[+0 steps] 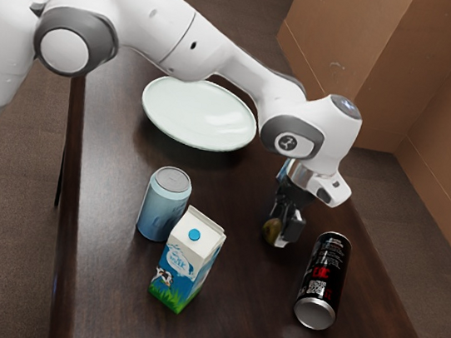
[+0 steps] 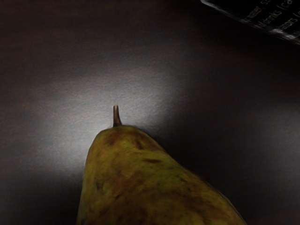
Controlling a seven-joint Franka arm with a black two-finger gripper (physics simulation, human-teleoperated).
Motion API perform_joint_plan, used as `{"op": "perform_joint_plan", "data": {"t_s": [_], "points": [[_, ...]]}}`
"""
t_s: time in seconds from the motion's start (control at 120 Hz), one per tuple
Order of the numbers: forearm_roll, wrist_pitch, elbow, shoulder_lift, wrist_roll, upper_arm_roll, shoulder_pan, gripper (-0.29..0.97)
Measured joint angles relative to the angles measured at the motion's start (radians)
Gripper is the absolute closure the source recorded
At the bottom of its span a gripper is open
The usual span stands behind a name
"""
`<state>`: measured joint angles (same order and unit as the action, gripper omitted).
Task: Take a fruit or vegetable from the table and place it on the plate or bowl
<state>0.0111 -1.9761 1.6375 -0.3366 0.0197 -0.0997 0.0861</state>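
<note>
Pear (image 2: 150,187), seen from the wrist: yellow-green skin mottled with brown, its short stem pointing away from the hand, with the dark worktop (image 2: 211,117) beyond it. Part of a black can (image 2: 262,18) with white lettering lay further off, past the stem.

Exterior view: the arm reached in from the exterior view's left, and the claw (image 1: 283,226) pointed down, low over the worktop (image 1: 108,287). The pear (image 1: 269,227) sat at the claw's tip, partly covered by it; whether the claw gripped the pear or merely stood around it could not be told. The black can (image 1: 323,279) lay on its side just to the exterior view's right of the claw. A milk carton (image 1: 187,260) stood upright near the front edge, with a blue can (image 1: 163,204) upright just behind it. A pale green plate (image 1: 200,113) lay further back, well apart from the pear, nothing on it. Cardboard walls (image 1: 376,56) closed off the far right.
</note>
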Motion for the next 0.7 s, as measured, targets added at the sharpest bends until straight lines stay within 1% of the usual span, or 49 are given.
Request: {"op": "perform_joint_plan", "data": {"t_s": [0.125, 0.483, 0.608, 0.7], "points": [[0.0, -0.017, 0.0, -0.004, -0.001, 0.0, 0.0, 0.03], [0.001, -0.032, 0.001, -0.012, -0.002, 0.001, 0.0, 0.21], [0.003, -0.026, 0.0, -0.011, -0.001, 0.001, 0.0, 0.24], [0.006, 0.006, -0.016, -0.001, 0.001, 0.002, 0.0, 0.26]]}}
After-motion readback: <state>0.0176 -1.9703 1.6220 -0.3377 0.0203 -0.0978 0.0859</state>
